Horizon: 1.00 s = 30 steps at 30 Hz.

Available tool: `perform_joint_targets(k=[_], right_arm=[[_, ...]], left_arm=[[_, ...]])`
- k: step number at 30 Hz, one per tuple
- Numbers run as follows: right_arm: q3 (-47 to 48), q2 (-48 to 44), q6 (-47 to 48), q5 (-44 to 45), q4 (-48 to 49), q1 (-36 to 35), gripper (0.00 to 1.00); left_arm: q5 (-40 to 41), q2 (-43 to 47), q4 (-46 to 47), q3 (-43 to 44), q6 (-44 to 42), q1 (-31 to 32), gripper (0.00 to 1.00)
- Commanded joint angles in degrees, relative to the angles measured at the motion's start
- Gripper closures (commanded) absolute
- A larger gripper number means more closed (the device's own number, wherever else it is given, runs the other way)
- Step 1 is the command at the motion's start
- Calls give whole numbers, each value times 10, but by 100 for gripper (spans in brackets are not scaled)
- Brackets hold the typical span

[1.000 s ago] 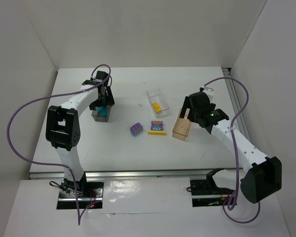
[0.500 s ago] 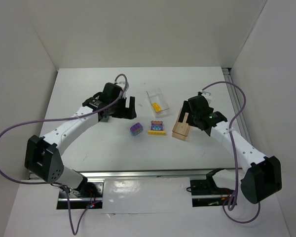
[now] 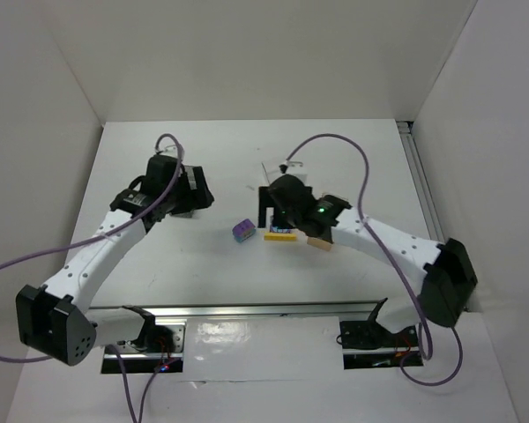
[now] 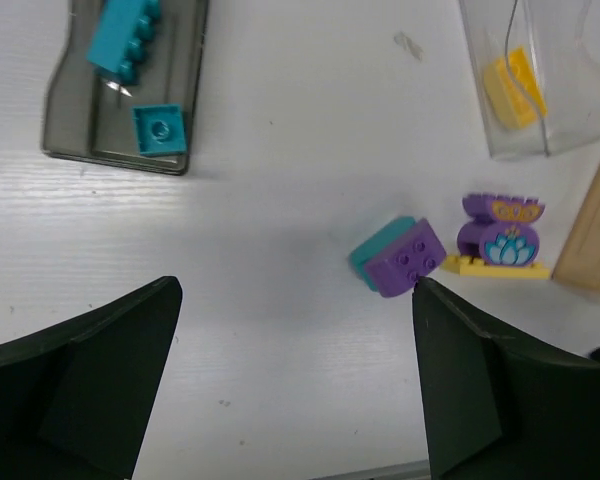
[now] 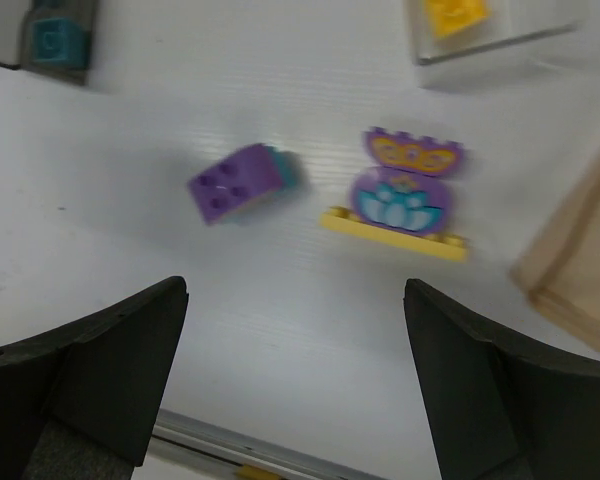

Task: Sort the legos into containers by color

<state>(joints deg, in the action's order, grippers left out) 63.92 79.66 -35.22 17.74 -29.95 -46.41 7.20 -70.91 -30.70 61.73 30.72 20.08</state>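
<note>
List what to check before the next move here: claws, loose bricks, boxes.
1. Left claw open and empty: ok.
2. Right claw open and empty: ok.
3. Every brick boxed: not ok; the purple-and-teal brick and the flower piece on its yellow plate lie on the table.
4. Loose pieces single-coloured: not ok; both mix colours.
5. Grey box holds only teal bricks, clear box only a yellow brick: ok.
6. Wooden box contents: cannot tell; only part of it shows.
</note>
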Motion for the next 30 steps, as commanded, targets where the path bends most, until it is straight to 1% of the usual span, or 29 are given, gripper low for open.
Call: perform_joint_targets(k=[1,3,4,7,8,10,12,14,16,17,21,28,30], right_arm=[[80,88,-122,80,20,-71,5],[105,126,-157,107,20,-93,5],[130,161,-198,119,13,-99,5],[161,210,-250,124,-2,-99,5],[168,218,-278,131,-9,-99,5],[180,230,-302,143,-26,-99,5],[195,248,-313,156,-33,-105,6],[215,272,-319,156,-50,-105,10],[239,300,-339,138,-80,-92,10],[246,309,-339,133,-80,-92,10],[251,327,-339,117,-86,-92,15],[264,356,-367,122,-109,-92,16],[264,357,-367,122,-109,-92,19]], left_arm=[[24,33,-18,17,51,-25,0],[29,39,-51,36,60,-42,0],[24,39,-52,36,60,-48,0],[19,44,-60,41,55,-54,0],[11,44,-60,41,48,-54,0],[5,49,-65,41,43,-59,0],[-1,49,-65,35,37,-59,0],[-1,49,-65,35,32,-59,0],[-6,43,-65,35,26,-59,0],[-6,43,-65,35,26,-59,0],[-17,37,-59,30,15,-59,0],[-23,37,-48,13,4,-65,0],[-23,37,-48,13,4,-65,0]])
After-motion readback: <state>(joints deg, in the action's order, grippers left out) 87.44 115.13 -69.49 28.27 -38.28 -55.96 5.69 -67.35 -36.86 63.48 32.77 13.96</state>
